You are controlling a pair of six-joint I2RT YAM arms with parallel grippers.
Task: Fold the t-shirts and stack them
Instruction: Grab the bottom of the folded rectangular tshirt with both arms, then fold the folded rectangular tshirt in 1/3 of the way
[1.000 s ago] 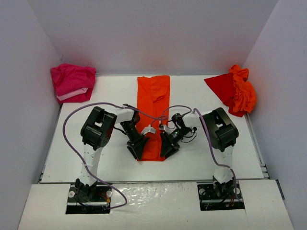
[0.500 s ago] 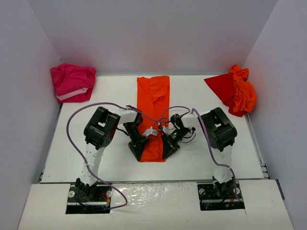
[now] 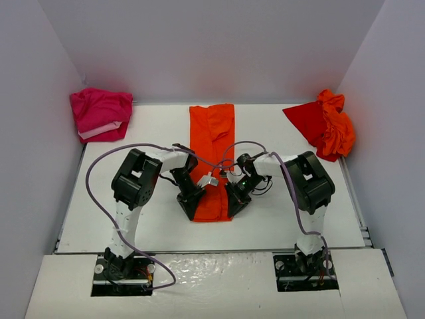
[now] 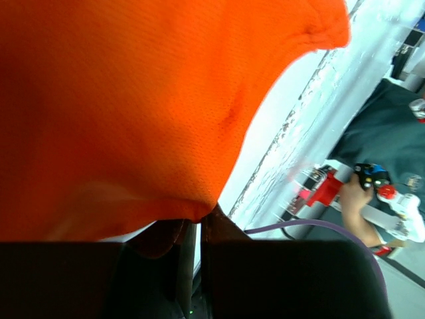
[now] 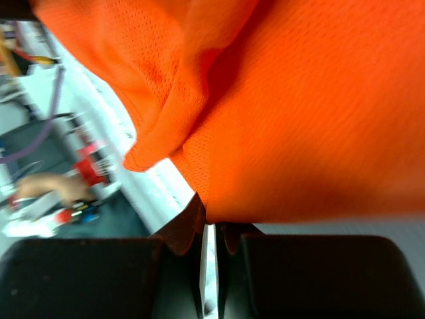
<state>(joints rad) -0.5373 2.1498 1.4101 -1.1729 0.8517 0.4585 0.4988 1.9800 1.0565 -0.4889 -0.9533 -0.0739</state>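
Clearly the left gripper (image 3: 191, 203) and right gripper (image 3: 234, 201) each pinch a near corner of the orange t-shirt (image 3: 212, 133), a long strip at frame centre. Light, limp mesh, likely to sag between holds; the hem corners suit gripping.

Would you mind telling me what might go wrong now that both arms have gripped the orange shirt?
1. The jaws pinch only the thin near hem of the orange shirt; it may slip out on lifting.
2. The jaws also sit close together on the narrow strip, so they might collide during the fold.
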